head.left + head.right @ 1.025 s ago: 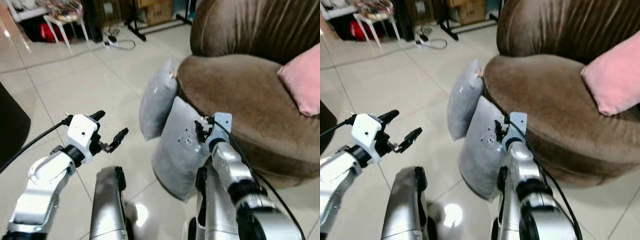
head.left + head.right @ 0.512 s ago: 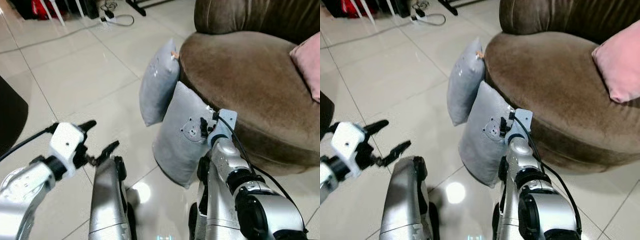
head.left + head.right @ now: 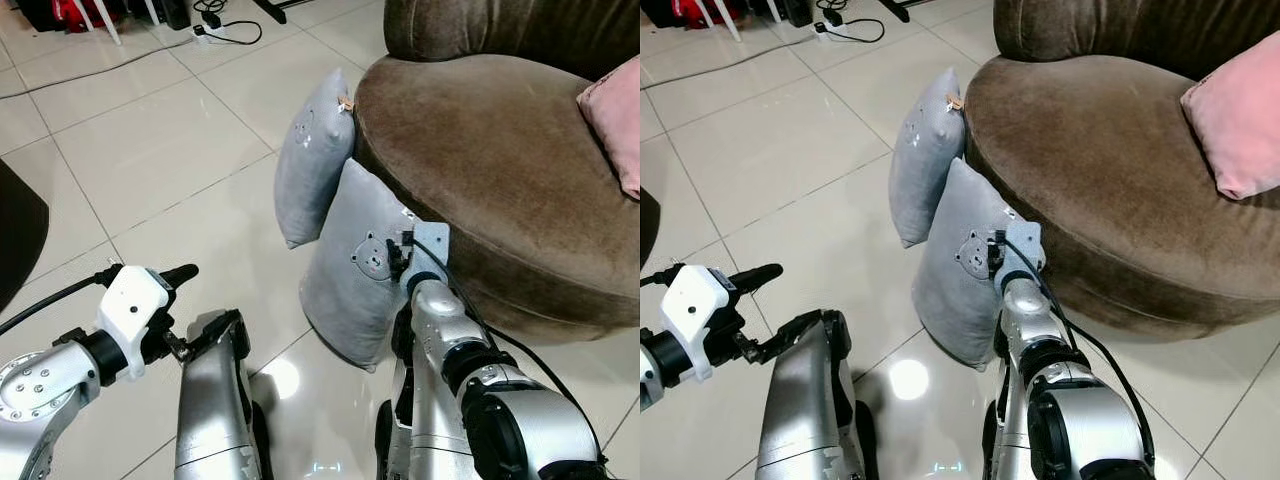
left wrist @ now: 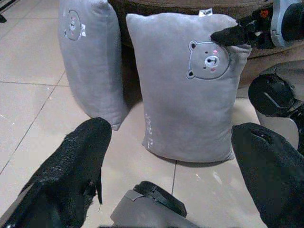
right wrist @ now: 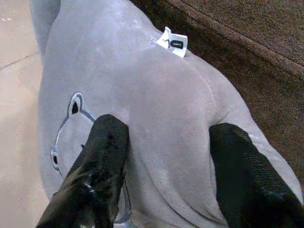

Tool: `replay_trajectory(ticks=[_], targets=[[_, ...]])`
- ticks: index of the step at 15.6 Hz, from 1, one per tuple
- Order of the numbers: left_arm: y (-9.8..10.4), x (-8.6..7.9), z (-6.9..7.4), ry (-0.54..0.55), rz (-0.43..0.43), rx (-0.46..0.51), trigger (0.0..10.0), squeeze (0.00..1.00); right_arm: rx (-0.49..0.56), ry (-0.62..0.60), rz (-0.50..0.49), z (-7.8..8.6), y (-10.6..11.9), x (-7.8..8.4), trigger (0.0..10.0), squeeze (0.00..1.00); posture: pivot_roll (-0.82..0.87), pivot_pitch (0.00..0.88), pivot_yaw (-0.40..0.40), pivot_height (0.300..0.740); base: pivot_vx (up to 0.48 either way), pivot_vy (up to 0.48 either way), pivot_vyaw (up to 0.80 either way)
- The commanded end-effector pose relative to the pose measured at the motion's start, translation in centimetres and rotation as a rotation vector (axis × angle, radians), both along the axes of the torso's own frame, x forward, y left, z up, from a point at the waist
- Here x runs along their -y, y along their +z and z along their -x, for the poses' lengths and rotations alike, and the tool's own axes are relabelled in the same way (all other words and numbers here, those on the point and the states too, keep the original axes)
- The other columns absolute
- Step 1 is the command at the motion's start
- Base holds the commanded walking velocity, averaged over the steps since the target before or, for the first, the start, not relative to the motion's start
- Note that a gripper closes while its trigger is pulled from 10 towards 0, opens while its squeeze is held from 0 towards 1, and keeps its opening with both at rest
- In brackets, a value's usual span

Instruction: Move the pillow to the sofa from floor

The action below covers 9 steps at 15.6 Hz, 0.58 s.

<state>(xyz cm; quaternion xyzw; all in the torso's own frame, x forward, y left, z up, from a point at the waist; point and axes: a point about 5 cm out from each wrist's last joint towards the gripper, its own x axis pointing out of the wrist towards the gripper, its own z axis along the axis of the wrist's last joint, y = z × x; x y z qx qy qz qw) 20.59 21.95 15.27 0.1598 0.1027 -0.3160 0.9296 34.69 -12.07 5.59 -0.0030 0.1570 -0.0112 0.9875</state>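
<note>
Two grey pillows stand on the tiled floor, leaning on the brown sofa. The nearer pillow has a bear face on it; the farther pillow stands behind it. My right gripper is open at the bear pillow's upper corner, by its white tag. One finger rests on the bear face side and the other on the sofa side, with the fabric bulging between them. Low on the left, my left gripper hangs open over the floor, facing both pillows from a short way off.
A pink pillow lies on the sofa seat at the right. A power strip with cables and white chair legs are on the floor far behind. A dark object stands at the left edge. My silver legs are below.
The view has tilted down and closed in on the pillows. My left gripper has dropped lower and to the left. My right gripper has stayed at the bear pillow's upper corner.
</note>
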Motion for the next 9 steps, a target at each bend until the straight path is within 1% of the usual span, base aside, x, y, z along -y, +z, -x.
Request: replay_trajectory(ticks=[1, 4, 7, 9], targets=[[0.0, -0.2, 0.3, -0.012, -0.021, -0.01, 10.0, 0.0, -0.052, 0.026, 0.055, 0.7, -1.1, -0.5, 0.0, 0.0, 0.17, 0.172, 0.019, 0.433, 0.0, 0.0, 0.0], [-0.1, -0.2, 0.4, -0.022, -0.034, -0.014, 10.0, 0.0, -0.085, 0.054, 0.12, 1.2, -1.8, -0.6, 0.0, 0.0, 0.16, 0.155, 0.022, 0.433, 0.0, 0.0, 0.0], [0.0, -0.1, 0.3, -0.038, -0.037, -0.02, 10.0, 0.0, -0.116, 0.083, 0.154, 1.4, -2.2, -0.9, 0.0, 0.0, 0.16, 0.153, 0.022, 0.433, 0.0, 0.0, 0.0], [-0.2, 0.2, 0.5, -0.06, -0.028, -0.04, 10.0, 0.0, -0.127, 0.097, 0.168, 1.6, -2.4, -1.0, 0.0, 0.0, 0.16, 0.15, 0.021, 0.433, 0.0, 0.0, 0.0]])
